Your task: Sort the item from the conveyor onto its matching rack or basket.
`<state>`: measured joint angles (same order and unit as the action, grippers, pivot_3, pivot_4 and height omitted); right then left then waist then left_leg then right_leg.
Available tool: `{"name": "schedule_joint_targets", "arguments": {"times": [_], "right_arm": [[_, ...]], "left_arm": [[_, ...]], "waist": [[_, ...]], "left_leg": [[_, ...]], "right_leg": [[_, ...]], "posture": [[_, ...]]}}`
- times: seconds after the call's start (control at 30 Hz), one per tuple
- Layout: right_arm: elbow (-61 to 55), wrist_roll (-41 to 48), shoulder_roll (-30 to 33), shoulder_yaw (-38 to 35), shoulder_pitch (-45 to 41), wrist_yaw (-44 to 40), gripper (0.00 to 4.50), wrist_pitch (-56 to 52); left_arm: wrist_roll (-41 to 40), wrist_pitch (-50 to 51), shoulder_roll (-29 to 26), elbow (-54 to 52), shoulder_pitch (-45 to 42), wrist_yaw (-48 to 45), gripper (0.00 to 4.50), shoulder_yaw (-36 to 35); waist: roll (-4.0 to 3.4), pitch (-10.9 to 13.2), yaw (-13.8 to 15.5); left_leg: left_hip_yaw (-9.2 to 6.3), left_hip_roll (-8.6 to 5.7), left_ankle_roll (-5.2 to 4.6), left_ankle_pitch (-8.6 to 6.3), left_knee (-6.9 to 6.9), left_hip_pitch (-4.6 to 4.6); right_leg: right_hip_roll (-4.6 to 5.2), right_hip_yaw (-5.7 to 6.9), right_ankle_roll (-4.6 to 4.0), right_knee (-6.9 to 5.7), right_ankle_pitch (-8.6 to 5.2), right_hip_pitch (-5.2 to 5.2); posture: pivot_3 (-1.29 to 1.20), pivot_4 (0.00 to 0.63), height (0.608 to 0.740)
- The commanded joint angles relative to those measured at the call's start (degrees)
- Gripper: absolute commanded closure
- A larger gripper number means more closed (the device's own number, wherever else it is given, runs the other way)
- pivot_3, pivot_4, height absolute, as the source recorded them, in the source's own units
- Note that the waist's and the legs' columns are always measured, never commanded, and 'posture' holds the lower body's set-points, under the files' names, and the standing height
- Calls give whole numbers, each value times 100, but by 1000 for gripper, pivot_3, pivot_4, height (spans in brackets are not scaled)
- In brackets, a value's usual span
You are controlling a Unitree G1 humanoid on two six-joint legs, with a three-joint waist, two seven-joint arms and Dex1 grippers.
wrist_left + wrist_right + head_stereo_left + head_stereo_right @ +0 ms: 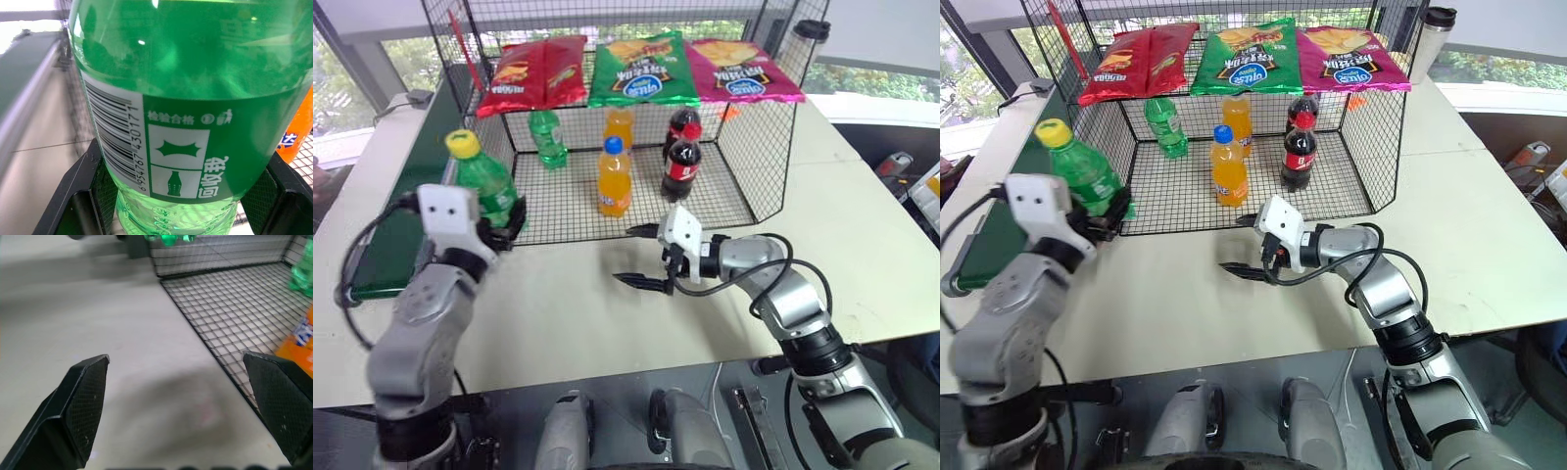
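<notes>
Bottle [485,186] clamped by left fingers [80,196]

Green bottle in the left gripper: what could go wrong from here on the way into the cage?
The left gripper holds the yellow-capped green bottle low on its body, tilted, so it may swing or slip. It sits close to the cage left front edge and could clip the wire. Inside, the orange bottle stands near the front and could be knocked over.
</notes>
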<state>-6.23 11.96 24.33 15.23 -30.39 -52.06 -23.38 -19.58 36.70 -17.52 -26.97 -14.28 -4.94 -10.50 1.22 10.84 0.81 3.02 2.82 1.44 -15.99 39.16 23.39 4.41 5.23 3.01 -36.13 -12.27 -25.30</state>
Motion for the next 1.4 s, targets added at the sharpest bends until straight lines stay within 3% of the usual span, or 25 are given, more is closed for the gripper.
{"name": "schedule_joint_targets", "arguments": {"times": [0.03, 0.33, 0.7, 0.77, 0.83, 1.07, 1.4], "right_arm": [[-55, -53, -95, -109, -155, 235, 0, -14], [-21, -149, -184, -98, -229, 568, 0, -227], [-38, -193, -213, -65, -267, 633, 0, -329], [-48, -194, -213, -65, -271, 634, 0, -345], [-51, -191, -210, -65, -273, 627, 0, -354], [-108, -167, -197, -55, -252, 595, 0, -391], [-206, -140, -192, -19, -187, 506, 0, -412]], "left_arm": [[408, -773, 240, 581, -428, 63, 1817, 294], [1006, -2059, 660, 2754, -1296, 73, 1817, 485], [1103, -2460, 773, 3755, -1828, -90, 1817, 526], [1108, -2461, 788, 3809, -1837, -73, 782, 512], [1101, -2463, 803, 3832, -1845, -73, 39, 491], [1169, -2310, 750, 3407, -1720, -31, 39, 513], [1284, -1695, 517, 1898, -1012, 112, 39, 431]], "waist": [[0, 0, -6], [0, 0, -10], [0, 0, -15], [0, 0, -19], [0, 0, -14], [0, 0, -13], [0, 0, -19]], "left_leg": [[2, 0, 0, 0, 0, 0], [3, 2, 0, 0, -1, 1], [5, 1, 0, 0, -1, 3], [5, 1, 0, 0, -1, 3], [5, 1, 0, 0, -1, 2], [5, 1, 0, 0, -1, 0], [4, 2, 0, 0, -1, -2]], "right_leg": [[0, 0, 1, 1, 0, 0], [-2, 1, 2, -2, 1, -3], [1, 2, 4, -1, 2, -3], [1, 2, 4, -1, 2, -4], [0, 2, 4, -1, 2, -4], [1, 2, 4, -2, 2, -1], [1, 2, 4, -5, 2, -1]], "posture": [[0, 150, 740], [0, 150, 740], [0, 150, 740], [0, 150, 740], [0, 150, 740], [0, 150, 740], [0, 150, 740]]}}
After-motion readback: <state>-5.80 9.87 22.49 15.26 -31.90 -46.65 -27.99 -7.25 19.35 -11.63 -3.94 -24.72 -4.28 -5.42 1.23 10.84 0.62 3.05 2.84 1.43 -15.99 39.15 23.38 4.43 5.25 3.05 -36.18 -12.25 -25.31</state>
